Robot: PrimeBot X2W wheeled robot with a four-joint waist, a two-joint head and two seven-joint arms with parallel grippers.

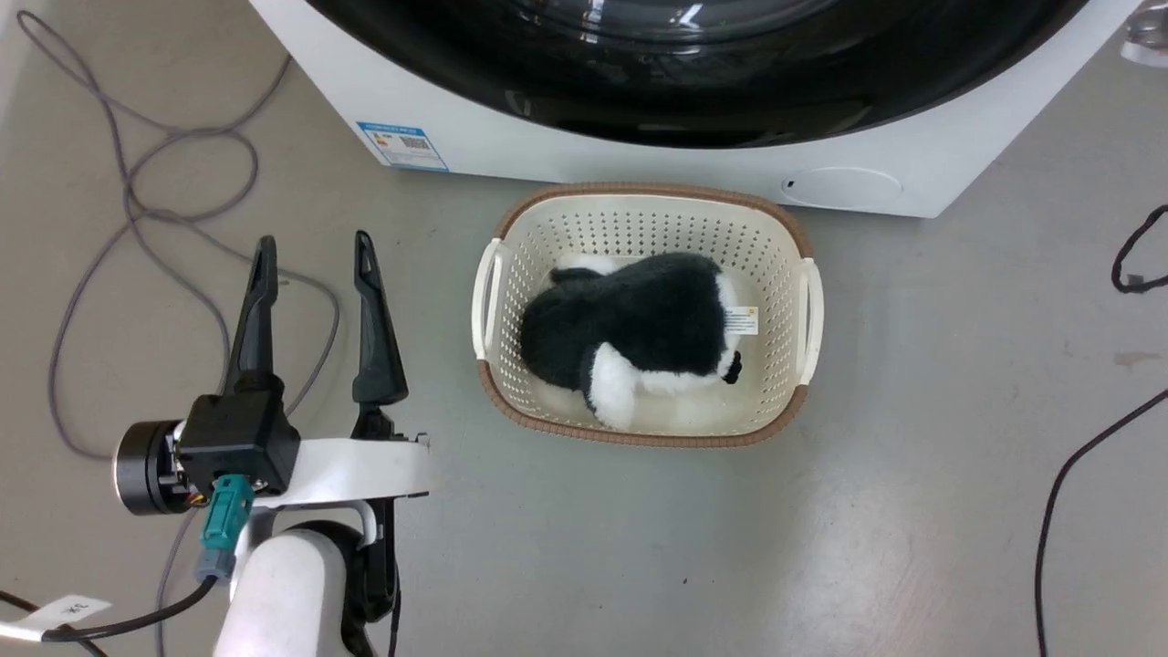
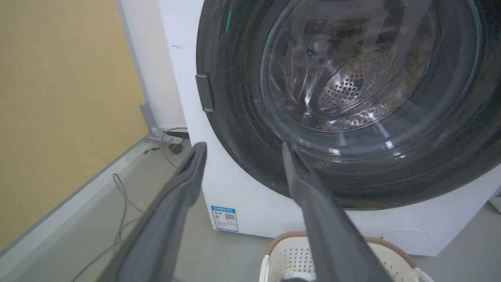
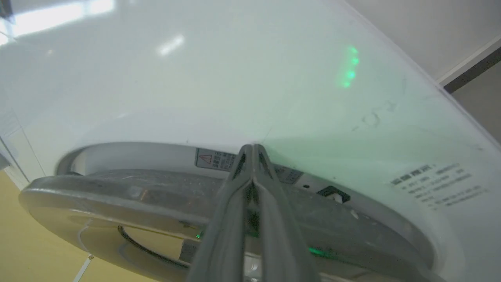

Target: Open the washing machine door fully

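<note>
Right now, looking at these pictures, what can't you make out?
- Head view: the washer door is cut off by the top edge.
- Left wrist view: the blue sticker has print too small to read.
- Right wrist view: the shut right jaws cover the door edge behind them, so whether they touch it is unclear.

Cream basket [image 1: 805, 310], black-and-white plush toy [image 1: 639, 319] inside, grey cables [image 1: 128, 190] on floor [image 1: 912, 474]

The grey floor [image 1: 912, 456] carries the white washing machine [image 1: 511, 146] at the far side, a cream basket [image 1: 639, 438] just before it, a looped grey cable [image 1: 254, 169] left, and black cables [image 1: 1043, 538] right.
</note>
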